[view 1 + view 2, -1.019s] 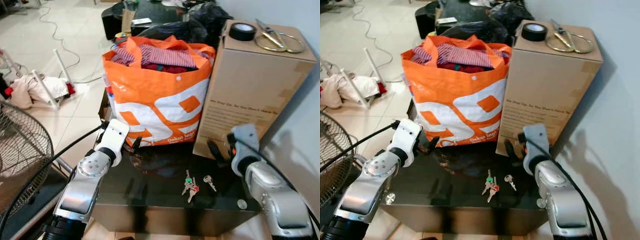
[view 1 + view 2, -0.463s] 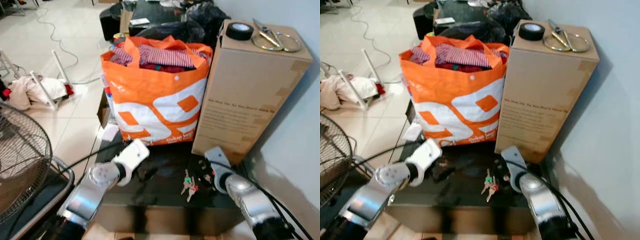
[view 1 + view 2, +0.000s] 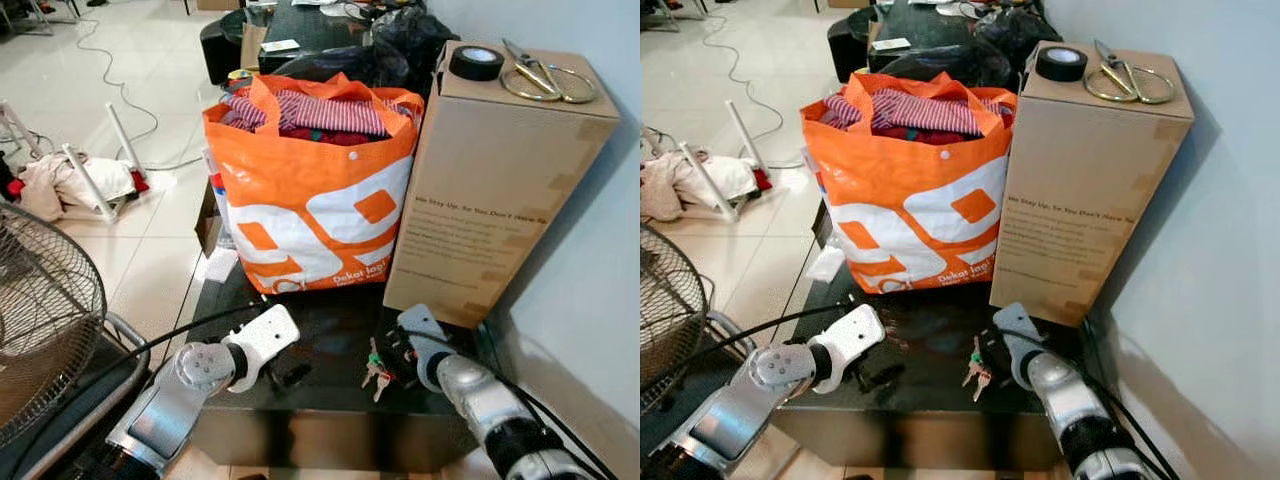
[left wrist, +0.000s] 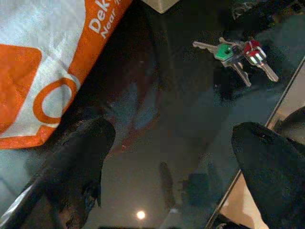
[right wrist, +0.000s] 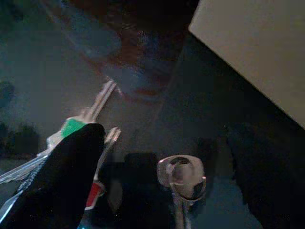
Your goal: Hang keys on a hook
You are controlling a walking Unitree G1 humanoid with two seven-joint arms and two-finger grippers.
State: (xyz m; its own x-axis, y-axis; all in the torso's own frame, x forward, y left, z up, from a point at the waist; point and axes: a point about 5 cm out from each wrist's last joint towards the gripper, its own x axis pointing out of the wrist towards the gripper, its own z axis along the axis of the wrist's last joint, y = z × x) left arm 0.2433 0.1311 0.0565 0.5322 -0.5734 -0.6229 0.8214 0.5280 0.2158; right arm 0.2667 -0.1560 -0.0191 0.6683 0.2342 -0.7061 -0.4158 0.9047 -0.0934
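Observation:
A bunch of keys (image 3: 376,368) with green and red caps lies on the dark glass table (image 3: 320,415), near its front edge. My right gripper (image 3: 400,352) is low over the table just right of the bunch, fingers open. In the right wrist view its fingers (image 5: 62,181) straddle a single silver key (image 5: 182,177), with the green-capped key (image 5: 71,128) beside one finger. My left gripper (image 3: 287,375) hovers open above the glass to the left of the keys (image 4: 236,52), holding nothing.
An orange and white bag (image 3: 310,200) full of clothes stands at the table's back. A tall cardboard box (image 3: 500,180) beside it carries a tape roll (image 3: 476,62) and scissors (image 3: 545,82). A floor fan (image 3: 40,320) stands at left.
Both arms have come down over the table. The right gripper has closed in on the keys and now straddles the single key. The camera has shifted slightly.

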